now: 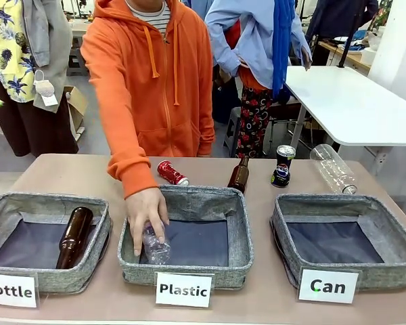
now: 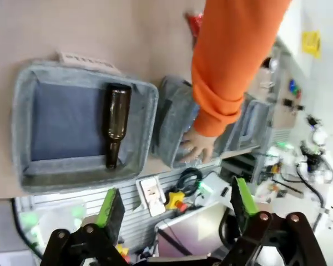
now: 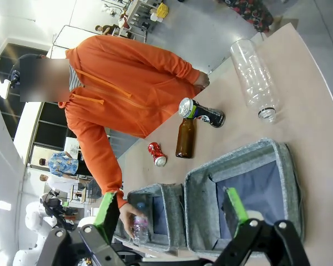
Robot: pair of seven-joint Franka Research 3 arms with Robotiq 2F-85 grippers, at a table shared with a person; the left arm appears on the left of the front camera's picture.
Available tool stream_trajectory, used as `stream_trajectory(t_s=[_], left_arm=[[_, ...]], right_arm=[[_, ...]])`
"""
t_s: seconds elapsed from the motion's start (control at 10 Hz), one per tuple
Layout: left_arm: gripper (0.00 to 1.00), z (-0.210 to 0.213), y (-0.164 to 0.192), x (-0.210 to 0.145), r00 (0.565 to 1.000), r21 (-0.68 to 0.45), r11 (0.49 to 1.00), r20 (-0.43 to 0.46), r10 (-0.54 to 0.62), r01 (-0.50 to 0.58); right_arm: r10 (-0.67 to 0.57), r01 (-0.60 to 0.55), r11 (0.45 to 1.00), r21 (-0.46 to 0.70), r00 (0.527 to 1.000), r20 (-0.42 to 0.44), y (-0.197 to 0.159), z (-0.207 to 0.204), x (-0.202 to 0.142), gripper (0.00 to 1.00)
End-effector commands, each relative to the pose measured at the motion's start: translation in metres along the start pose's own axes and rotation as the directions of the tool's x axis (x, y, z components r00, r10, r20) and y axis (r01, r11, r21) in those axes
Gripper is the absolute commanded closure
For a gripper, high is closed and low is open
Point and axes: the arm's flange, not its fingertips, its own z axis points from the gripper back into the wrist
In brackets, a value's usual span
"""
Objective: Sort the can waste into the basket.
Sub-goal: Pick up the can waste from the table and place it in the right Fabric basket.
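At front right, basket [image 1: 387, 273], white "Can" label [image 1: 328, 286]

Wide-spread hand [image 3: 171, 206] near grey basket [image 3: 233, 156], red can [image 3: 156, 154], dark can [image 3: 204, 114] beyond

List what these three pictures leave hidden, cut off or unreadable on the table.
- Front view: the person's hand covers much of the small clear bottle.
- Front view: print on the dark can is too small to read.
- Left wrist view: the orange sleeve hides most of the red can.
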Motion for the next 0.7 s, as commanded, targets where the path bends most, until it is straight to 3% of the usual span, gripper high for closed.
stream_trajectory(t_s=[0.0,0.3,0.4,0.6], left_arm=[[0.00,0.021,0.003,0.004,0.999,0.065,0.997,0.001,0.035,-0.035],[0.00,0.058,0.035,-0.064,0.988,-0.058,0.998,0.153,-0.023,0.032],[0.00,0.062,0.047,-0.076,0.984,-0.092,0.994,0.170,-0.046,0.062],[0.00,0.051,0.049,-0.074,0.987,-0.064,0.998,0.163,-0.009,0.020]], right_arm=[[0.024,-0.024,0.999,0.024,1.000,0.017,-0.001,-0.002,0.002,0.00],[0.024,-0.024,0.999,0.024,1.000,0.017,-0.001,-0.002,0.002,0.00],[0.024,-0.024,0.999,0.024,1.000,0.017,-0.001,-0.002,0.002,0.00],[0.024,-0.024,0.999,0.024,1.000,0.017,-0.001,-0.002,0.002,0.00]])
